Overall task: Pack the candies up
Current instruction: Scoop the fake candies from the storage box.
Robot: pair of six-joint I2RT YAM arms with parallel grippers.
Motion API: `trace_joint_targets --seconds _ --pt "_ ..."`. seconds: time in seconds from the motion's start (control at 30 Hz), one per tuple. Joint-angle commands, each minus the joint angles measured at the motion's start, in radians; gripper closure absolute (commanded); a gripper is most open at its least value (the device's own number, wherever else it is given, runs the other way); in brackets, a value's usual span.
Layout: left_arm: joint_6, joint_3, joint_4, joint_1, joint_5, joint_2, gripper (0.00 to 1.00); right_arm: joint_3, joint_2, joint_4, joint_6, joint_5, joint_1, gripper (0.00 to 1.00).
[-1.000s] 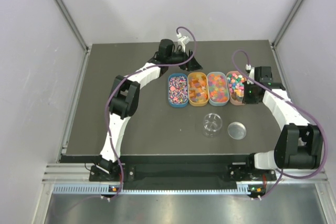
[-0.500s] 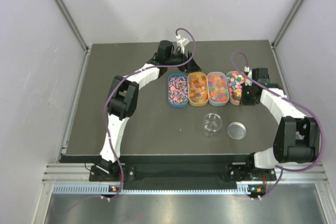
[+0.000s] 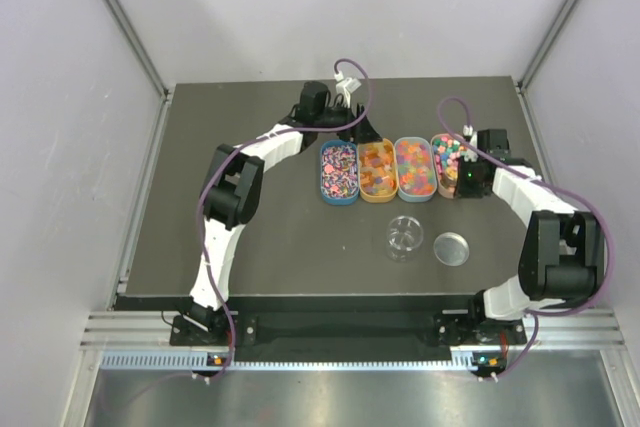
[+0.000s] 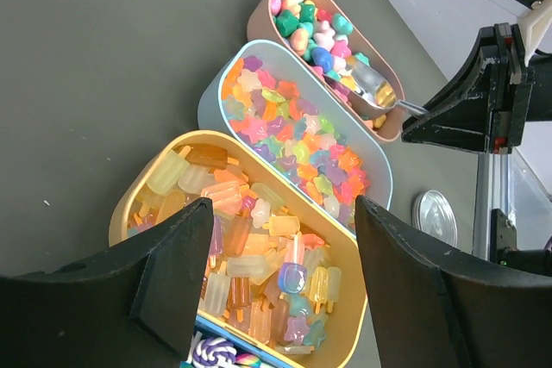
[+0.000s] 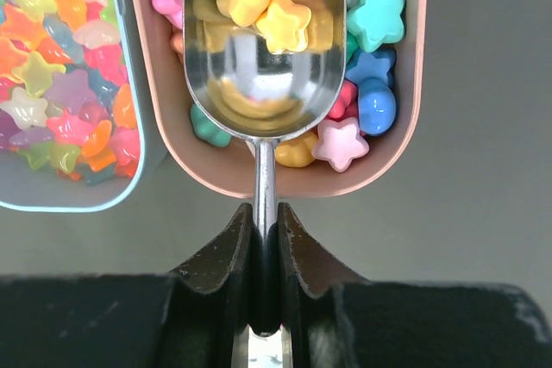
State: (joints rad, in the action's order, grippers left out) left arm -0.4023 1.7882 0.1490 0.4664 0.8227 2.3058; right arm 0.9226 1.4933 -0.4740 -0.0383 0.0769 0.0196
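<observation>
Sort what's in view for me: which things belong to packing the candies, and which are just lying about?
Part of the job:
- candies in the pink tray
- silver scoop, right gripper shut on its handle, bowl among those candies
- clear jar, lid off

Lying about:
- lid, flat beside the jar
- left gripper, open above the yellow tray, holding nothing

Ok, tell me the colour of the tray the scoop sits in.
The tray is salmon pink; the right wrist view shows it best.

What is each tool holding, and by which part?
Right tool: shut on the scoop by its thin handle, bowl among candies in the pink tray. Left tool: open, holding nothing.
</observation>
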Motion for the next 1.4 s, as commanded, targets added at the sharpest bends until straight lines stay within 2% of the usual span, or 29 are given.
trace_joint_targets --seconds 0.0,0.27,0.63,1.0,1.2,1.37 --pt "0.025 -0.018 0.014 0.005 0.015 -0.086 0.29 -0.016 -0.001 0.097 -0.014 0.027 -0.012 1.0" --pt "0.059 -0.05 -0.028 0.006 0.021 -0.106 0.3 -0.07 -0.086 0.149 -0.014 0.041 -0.049 1.0" --pt "0.118 -0.079 -0.109 0.021 -0.008 -0.163 0.3 -0.246 -0.243 0.311 -0.017 0.014 -0.058 1.0" --pt "0.181 -0.09 -0.175 0.032 -0.042 -0.209 0.3 -0.375 -0.324 0.466 -0.014 -0.038 -0.052 1.0" --pt "0.21 -0.125 -0.195 0.034 -0.051 -0.249 0.31 -0.481 -0.432 0.584 -0.023 -0.039 -0.05 1.0" --pt "0.233 -0.133 -0.21 0.034 -0.053 -0.264 0.31 -0.49 -0.519 0.612 0.021 -0.037 -0.047 1.0"
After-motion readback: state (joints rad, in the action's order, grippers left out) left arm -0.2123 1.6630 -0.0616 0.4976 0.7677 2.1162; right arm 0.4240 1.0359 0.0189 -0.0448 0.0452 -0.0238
